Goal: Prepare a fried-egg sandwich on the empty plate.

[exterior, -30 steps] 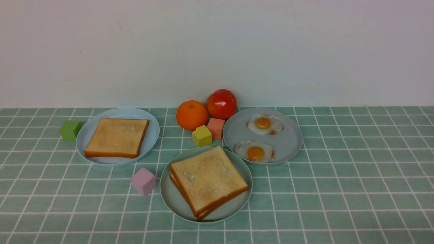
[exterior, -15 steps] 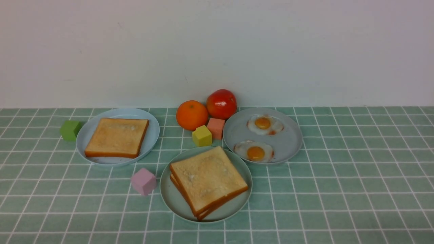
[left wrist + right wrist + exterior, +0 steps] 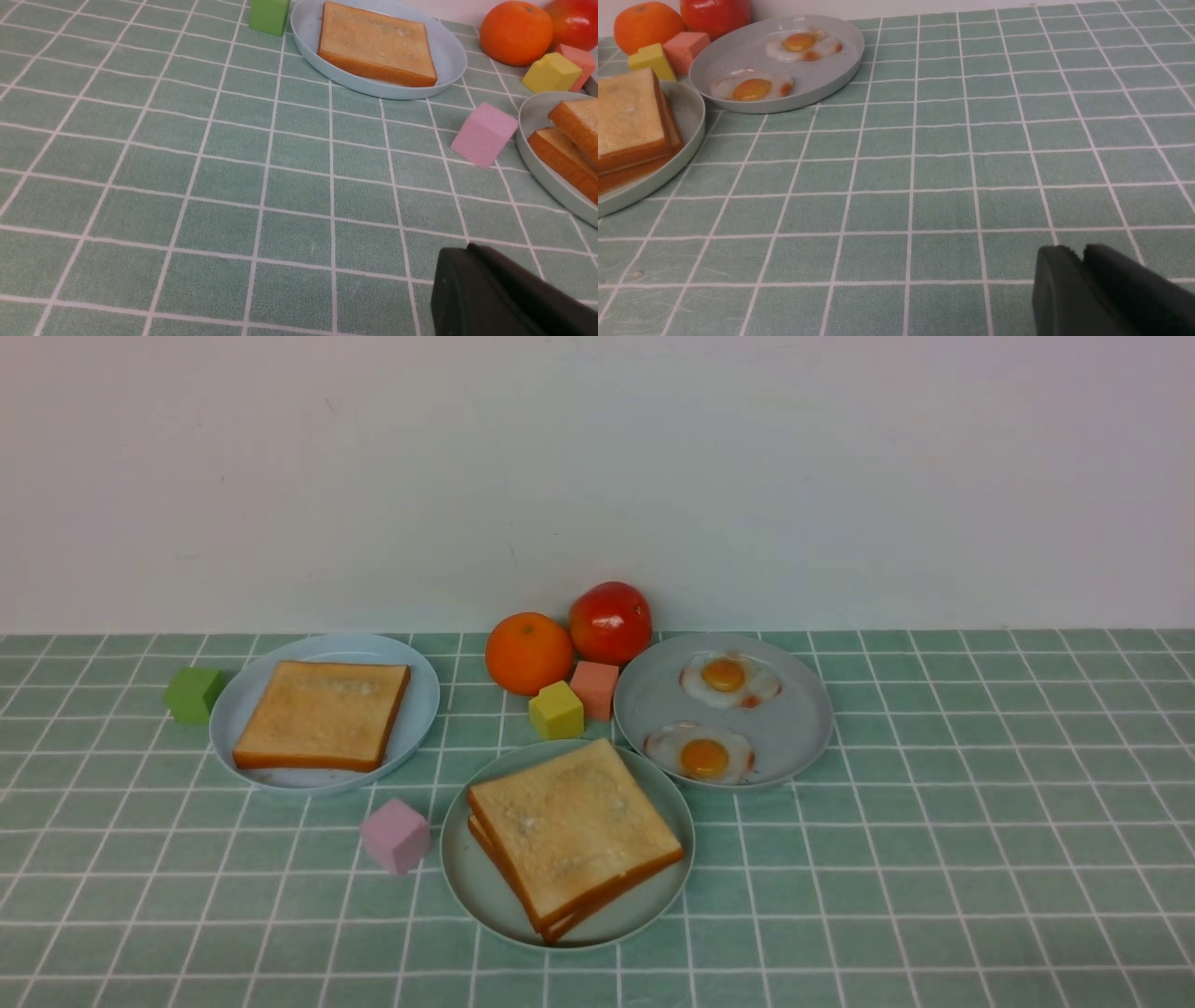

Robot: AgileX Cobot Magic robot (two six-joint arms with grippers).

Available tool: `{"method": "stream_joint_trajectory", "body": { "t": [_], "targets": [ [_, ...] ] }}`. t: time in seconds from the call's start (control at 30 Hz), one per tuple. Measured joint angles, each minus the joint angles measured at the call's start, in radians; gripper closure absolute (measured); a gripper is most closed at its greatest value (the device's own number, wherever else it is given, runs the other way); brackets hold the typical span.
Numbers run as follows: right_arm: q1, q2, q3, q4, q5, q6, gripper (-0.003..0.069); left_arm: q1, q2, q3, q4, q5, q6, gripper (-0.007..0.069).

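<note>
Sandwich [image 3: 574, 835] on the mint-green plate [image 3: 653, 915], left claw [image 3: 467, 249] closed, right claw [image 3: 1079, 254] slightly open, both empty.

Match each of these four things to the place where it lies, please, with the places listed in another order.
Things:
1. the stacked toast slices
2. the fried eggs
3. the pink block
4. the green block

Places:
A. on the grey-blue plate
B. at the left side of the light-blue plate
C. on the pale mint-green plate
D. on the tablecloth, just left of the mint-green plate

Right pairs: 1-C, 2-A, 3-D, 4-B
</note>
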Motion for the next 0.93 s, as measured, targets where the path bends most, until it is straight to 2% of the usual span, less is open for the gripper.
{"method": "stream_joint_trajectory", "body": {
  "t": [0.93],
  "targets": [
    [0.000, 0.000, 0.000, 0.000, 0.000, 0.000, 0.0547, 0.000, 0.000, 0.000, 0.000, 0.000, 0.000, 0.0622]
  ]
}}
